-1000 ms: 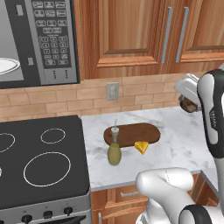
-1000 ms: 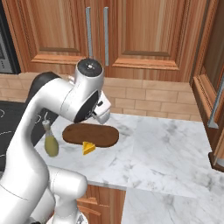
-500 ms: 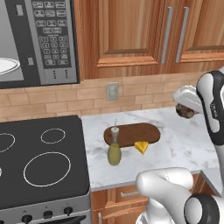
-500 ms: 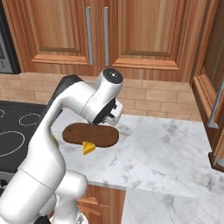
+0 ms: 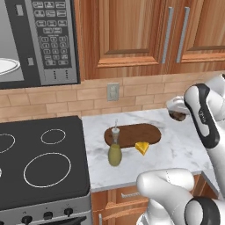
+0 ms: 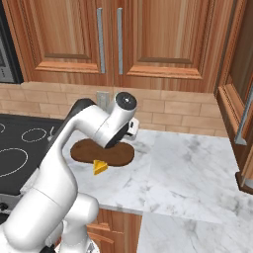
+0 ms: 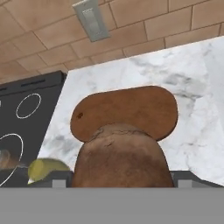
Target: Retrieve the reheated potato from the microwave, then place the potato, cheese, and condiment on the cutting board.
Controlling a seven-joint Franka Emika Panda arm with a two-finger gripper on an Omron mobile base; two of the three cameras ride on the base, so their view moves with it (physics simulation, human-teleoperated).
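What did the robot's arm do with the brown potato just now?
The gripper, shut on the dark brown rounded potato, moved down and in toward the dark oval wooden cutting board. The board, the olive-green bottle and the yellow cheese wedge stayed put.

potato (image 7: 120, 157): dark brown rough lump, held up above the bench, over the board's near side
cutting board (image 5: 132, 134): dark oval, flat on bench
cheese (image 5: 142, 148): yellow wedge at board's front edge
condiment (image 5: 114, 152): olive bottle, upright, just off board's front-left edge
microwave (image 5: 39, 41): door open
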